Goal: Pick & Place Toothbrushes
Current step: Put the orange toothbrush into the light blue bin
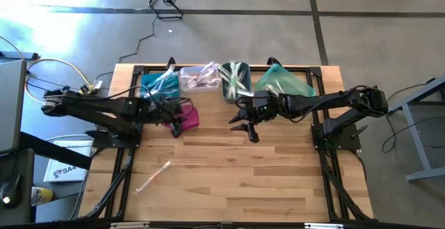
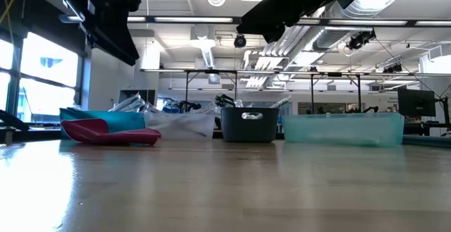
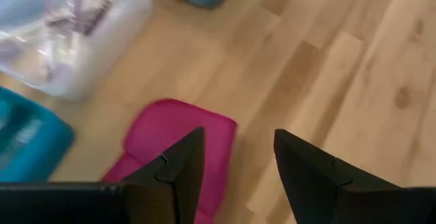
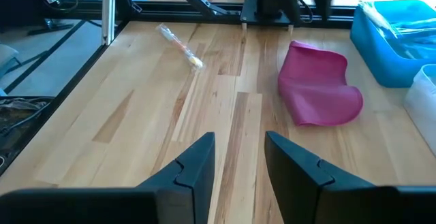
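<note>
One wrapped toothbrush (image 1: 153, 177) lies flat on the wooden table near the front left; it also shows in the right wrist view (image 4: 180, 45). More toothbrushes stick out of the blue bin (image 1: 158, 84), the clear bin (image 1: 200, 78) and the grey bin (image 1: 235, 81). My left gripper (image 1: 178, 126) (image 3: 238, 139) is open and empty above the magenta pouch (image 1: 189, 117) (image 3: 177, 132). My right gripper (image 1: 245, 130) (image 4: 240, 142) is open and empty above the table's middle, in front of the grey bin.
Four bins stand in a row along the far edge: blue, clear, grey and a teal bin (image 1: 284, 83). The magenta pouch (image 2: 109, 132) lies on the table in front of the blue bin (image 2: 99, 117). Bare wood (image 1: 264, 180) spreads over the near half.
</note>
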`<action>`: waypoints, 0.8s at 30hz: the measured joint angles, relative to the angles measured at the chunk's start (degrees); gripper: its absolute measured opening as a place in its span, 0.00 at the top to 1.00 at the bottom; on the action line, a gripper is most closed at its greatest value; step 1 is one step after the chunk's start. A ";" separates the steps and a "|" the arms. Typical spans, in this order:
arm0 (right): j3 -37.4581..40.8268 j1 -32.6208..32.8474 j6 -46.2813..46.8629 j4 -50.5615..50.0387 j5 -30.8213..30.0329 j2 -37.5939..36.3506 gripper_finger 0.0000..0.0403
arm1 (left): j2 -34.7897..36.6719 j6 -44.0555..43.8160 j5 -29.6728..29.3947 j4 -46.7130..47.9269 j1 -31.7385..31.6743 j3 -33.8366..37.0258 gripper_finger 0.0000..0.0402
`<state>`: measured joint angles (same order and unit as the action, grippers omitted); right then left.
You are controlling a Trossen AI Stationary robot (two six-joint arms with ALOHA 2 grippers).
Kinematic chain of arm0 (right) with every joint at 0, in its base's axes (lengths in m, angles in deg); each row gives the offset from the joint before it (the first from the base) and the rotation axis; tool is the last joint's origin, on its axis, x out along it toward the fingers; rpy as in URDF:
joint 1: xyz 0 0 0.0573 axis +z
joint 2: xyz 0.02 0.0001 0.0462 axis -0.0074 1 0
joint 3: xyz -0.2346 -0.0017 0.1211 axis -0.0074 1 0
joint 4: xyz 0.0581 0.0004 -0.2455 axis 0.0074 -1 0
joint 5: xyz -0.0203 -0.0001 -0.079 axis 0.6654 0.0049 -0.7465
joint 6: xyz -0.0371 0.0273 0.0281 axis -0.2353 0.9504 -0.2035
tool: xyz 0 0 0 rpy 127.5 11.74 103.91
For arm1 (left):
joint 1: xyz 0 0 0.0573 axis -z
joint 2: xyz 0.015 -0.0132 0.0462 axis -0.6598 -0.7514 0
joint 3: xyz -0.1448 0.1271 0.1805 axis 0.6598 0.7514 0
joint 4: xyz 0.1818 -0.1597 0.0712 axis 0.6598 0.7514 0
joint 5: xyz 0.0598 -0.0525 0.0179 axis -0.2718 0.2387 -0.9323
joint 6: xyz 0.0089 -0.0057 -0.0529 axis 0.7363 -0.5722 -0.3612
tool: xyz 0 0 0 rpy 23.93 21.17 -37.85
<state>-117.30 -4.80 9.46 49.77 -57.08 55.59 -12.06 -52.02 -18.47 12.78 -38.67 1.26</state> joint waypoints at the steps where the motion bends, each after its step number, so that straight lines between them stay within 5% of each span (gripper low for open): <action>1: 0.00 0.00 0.00 0.00 0.00 0.00 0.70 | -0.49 -1.00 -0.01 0.04 1.07 0.00 0.58; 24: 0.00 0.00 0.08 -0.01 0.02 0.00 0.70 | -8.41 -26.60 0.05 -0.57 19.36 0.00 0.58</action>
<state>-117.30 -4.80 9.54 49.77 -57.05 55.59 -20.47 -78.62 -18.42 12.22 -19.31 1.26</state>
